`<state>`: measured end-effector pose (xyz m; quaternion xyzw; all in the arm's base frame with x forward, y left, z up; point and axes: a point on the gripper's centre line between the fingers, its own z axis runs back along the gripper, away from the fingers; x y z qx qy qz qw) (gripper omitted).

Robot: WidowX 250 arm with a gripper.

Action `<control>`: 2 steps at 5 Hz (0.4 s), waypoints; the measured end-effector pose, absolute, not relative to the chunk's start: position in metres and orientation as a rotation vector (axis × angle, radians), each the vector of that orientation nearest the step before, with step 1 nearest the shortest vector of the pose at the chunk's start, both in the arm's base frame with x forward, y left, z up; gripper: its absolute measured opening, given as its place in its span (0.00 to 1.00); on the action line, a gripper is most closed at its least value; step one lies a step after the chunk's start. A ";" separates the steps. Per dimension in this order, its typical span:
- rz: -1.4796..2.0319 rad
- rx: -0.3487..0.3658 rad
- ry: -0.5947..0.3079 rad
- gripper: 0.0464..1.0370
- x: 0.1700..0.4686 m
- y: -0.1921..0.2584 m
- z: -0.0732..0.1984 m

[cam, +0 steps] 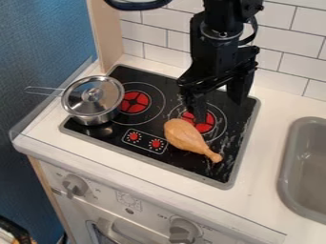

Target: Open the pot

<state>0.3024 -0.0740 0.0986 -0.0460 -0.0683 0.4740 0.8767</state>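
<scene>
A small metal pot (96, 117) stands on the left part of the black stovetop, its handle pointing left. Its shiny lid (77, 99) rests on top, with a round knob in the middle. Over the right-hand burner hangs my gripper (218, 104), to the right of the pot and well apart from it. The gripper is open, with a gap between its two fingers and nothing held there.
A toy drumstick (186, 135) lies on the stovetop (210, 179) just below the gripper, in front of the right burner. A grey sink (288, 159) is at the right edge. White tiles (288, 42) rise behind, and a wooden post (105, 33) stands behind the pot.
</scene>
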 end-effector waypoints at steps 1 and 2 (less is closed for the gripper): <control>0.989 -0.075 -0.114 0.96 0.300 -0.074 0.089; 0.991 -0.057 -0.084 0.96 0.298 -0.063 0.088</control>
